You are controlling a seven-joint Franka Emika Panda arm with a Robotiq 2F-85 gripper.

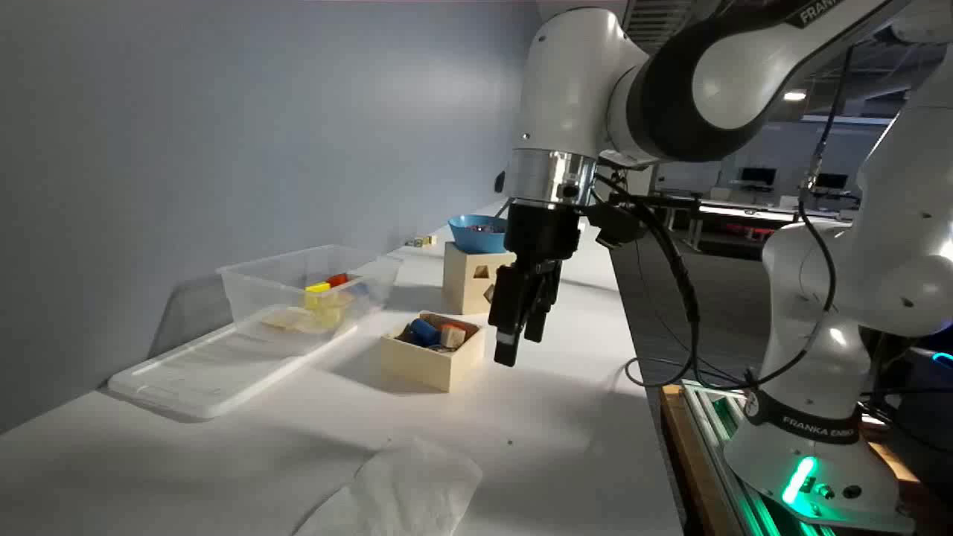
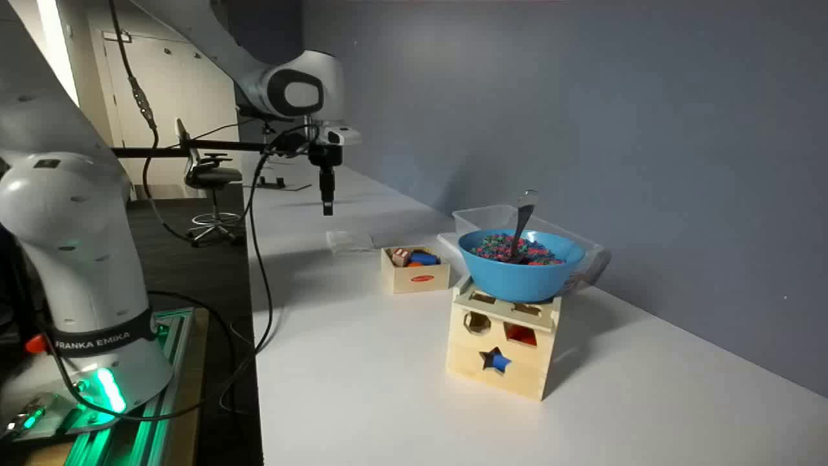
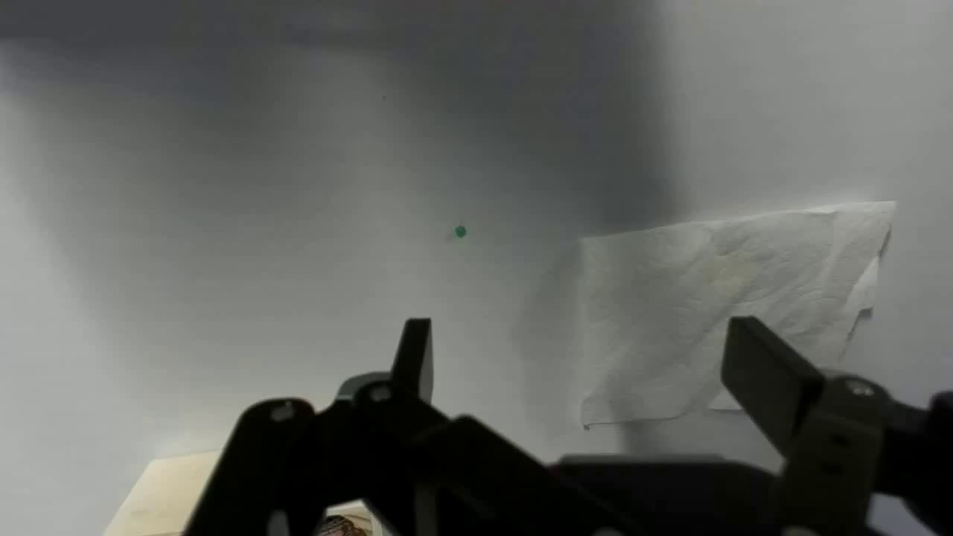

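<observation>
wooden block box (image 2: 398, 283): just chilling on the surface (image 2: 349, 362) | tool (image 3: 581, 351): hovering near the box, jaws wide apart | paper towel (image 3: 670, 320): lying near the box too | shape sorter (image 2: 525, 364): box's opposite side from the towel, blue bowl (image 2: 517, 281) on top

Gripper (image 3: 588, 353): matt dark finish, few small bright glints. Cuff (image 1: 547, 175): polished metal, near mirror. Arm (image 1: 569, 89): smooth hard shell, glossy under light. Cables (image 1: 686, 290): rubbery-looking, dull. Rail (image 1: 718, 443): bare metal. Towel (image 3: 692, 298): soft-looking paper, creased, matt. Tray (image 1: 415, 365): plain pale wood, smooth, matt. Blocks (image 1: 424, 333): smooth, mostly painted-looking. Box (image 2: 475, 343): same pale wood. Bowl (image 2: 517, 285): smooth plastic, slight gloss. Beads (image 2: 498, 248): rough, grainy heap. Spoon (image 2: 522, 220): shiny, material unclear. Bin (image 1: 268, 286): clear thin plastic. Lid (image 1: 201, 376): cloudy smooth plastic. Table (image 1: 566, 447): smooth, low sheen. Wall (image 1: 298, 112): flat matt.
</observation>
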